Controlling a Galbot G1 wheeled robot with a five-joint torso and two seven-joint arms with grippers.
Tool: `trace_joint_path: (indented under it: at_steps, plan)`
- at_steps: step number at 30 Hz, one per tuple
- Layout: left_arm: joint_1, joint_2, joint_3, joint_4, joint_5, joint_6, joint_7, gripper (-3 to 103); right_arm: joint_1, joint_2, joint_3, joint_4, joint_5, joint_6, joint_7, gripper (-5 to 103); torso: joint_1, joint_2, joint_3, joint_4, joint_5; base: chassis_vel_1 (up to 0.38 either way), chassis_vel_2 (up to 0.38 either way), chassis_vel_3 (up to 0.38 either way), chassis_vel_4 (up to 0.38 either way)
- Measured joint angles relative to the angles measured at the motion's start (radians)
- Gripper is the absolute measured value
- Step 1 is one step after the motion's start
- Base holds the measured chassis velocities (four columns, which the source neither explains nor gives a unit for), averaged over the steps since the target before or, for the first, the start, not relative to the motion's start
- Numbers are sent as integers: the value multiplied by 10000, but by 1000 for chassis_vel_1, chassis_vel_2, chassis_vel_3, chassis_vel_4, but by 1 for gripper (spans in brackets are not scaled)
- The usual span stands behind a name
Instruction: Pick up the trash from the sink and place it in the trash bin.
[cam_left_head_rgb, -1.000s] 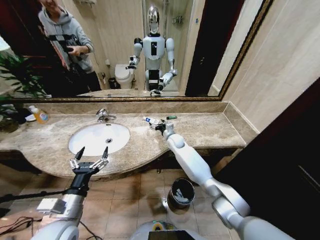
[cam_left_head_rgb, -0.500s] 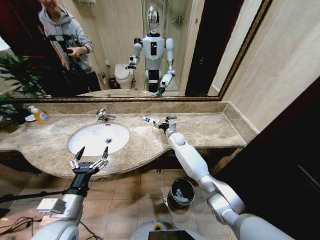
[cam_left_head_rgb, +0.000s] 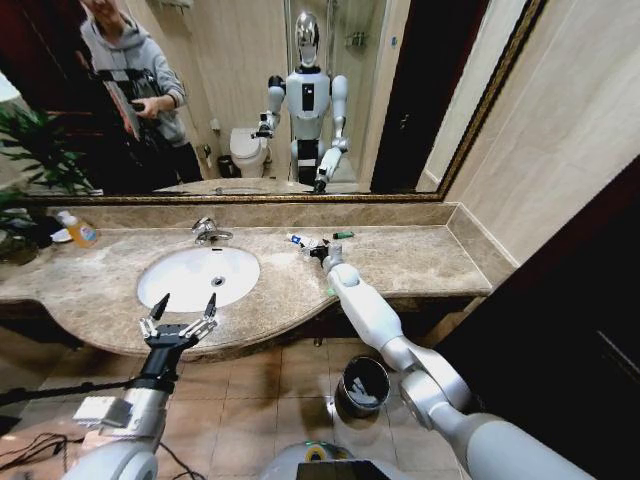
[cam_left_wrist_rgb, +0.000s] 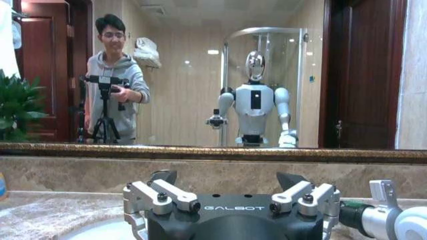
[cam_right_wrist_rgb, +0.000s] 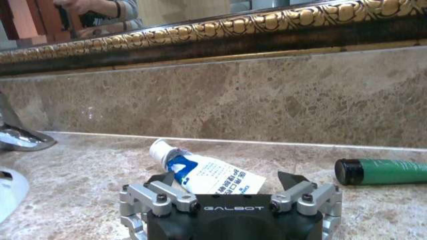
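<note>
1. Beige-brown marble countertop (cam_left_head_rgb: 420, 262) across the middle of the head view, white oval sink (cam_left_head_rgb: 198, 276) set into its left half, chrome faucet (cam_left_head_rgb: 208, 231) just behind the basin.
2. Dark round trash bin (cam_left_head_rgb: 362, 385) on the tiled floor, lower centre of the head view, below the counter edge and well apart from the litter.
3. Right gripper (cam_right_wrist_rgb: 227, 184) reaching over the counter at centre frame, jaws spread wide and empty, blue-and-white tube (cam_right_wrist_rgb: 203, 172) lying just ahead between the fingertips, not yet touched.
4. Left gripper (cam_left_head_rgb: 180, 322) parked at lower left of the head view, in front of the basin edge, fingers spread, holding nothing.
5. Blue-and-white tube: probably light, soft-walled and partly squeezed, likely to slide on polished stone; best pinched across the flattened printed body, not at the round white cap end.
6. Green-black piece (cam_right_wrist_rgb: 382, 171) at right of the right wrist view, beside the tube but apart; looks round, stiff, prone to rolling.
</note>
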Motion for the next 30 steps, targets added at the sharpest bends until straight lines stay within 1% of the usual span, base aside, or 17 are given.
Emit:
trace_joint_path:
  at_steps: [3,4,5,8,9,11,13,16,17,20,21,24,26,28,29,30]
  plan:
    - [0,-1,0,0,0,0,0,100,49,-1,9,-99,-24,23,-3,100,0,0,0,0,0,0,0,0,0]
    - [0,0,0,0,0,0,0,100,61,-5,21,-134,-25,24,-5,102,0,0,0,0,0,0,0,0,0]
    - [0,0,0,0,0,0,0,100,61,-5,21,-134,-25,24,-5,102,0,0,0,0,0,0,0,0,0]
    - [0,0,0,0,0,0,0,100,94,-35,69,-286,9,26,-27,90,0,0,0,-1,0,0,0,0,0]
    - [0,0,0,0,0,0,0,100,94,-35,69,-286,9,26,-27,90,0,0,0,-1,0,0,0,0,0]
    - [0,0,0,0,0,0,0,100,92,-49,70,-343,89,21,-39,80,0,0,0,-1,0,0,0,0,0]
    - [0,0,0,0,0,0,0,100,76,-55,70,-356,100,21,-51,80,0,0,0,-1,0,0,0,0,0]
    - [0,0,0,0,0,0,0,100,-21,-60,74,-356,102,57,-150,63,-1,2,-2,-2,0,0,0,0,0]
    - [0,0,0,0,0,0,0,100,-21,-60,74,-356,102,57,-150,63,-1,2,-2,-2,0,0,0,0,0]
    - [0,0,0,0,0,0,0,100,-113,-61,91,-285,102,78,-219,47,-1,2,-2,-2,0,0,0,0,0]
    - [0,0,0,0,0,0,0,100,-113,-61,91,-285,102,78,-219,47,-1,2,-2,-2,0,0,0,0,0]
    - [0,-1,0,1,0,0,0,100,-187,-80,94,-192,102,77,-237,31,-1,2,-2,-1,0,0,0,0,0]
    - [0,0,0,0,0,0,0,100,-208,-89,95,-157,102,75,-238,31,-1,2,-2,-1,1,0,0,0,0]
    - [0,0,0,1,0,0,0,100,-251,-111,104,-78,103,58,-239,20,-1,2,-1,-1,0,0,0,0,0]
    - [0,0,0,1,0,0,0,100,-251,-111,104,-78,103,58,-239,20,-1,2,-1,-1,0,0,0,0,0]
    - [0,0,0,0,0,0,0,100,-284,-132,108,-19,106,39,-239,15,0,2,0,0,1,0,0,0,0]
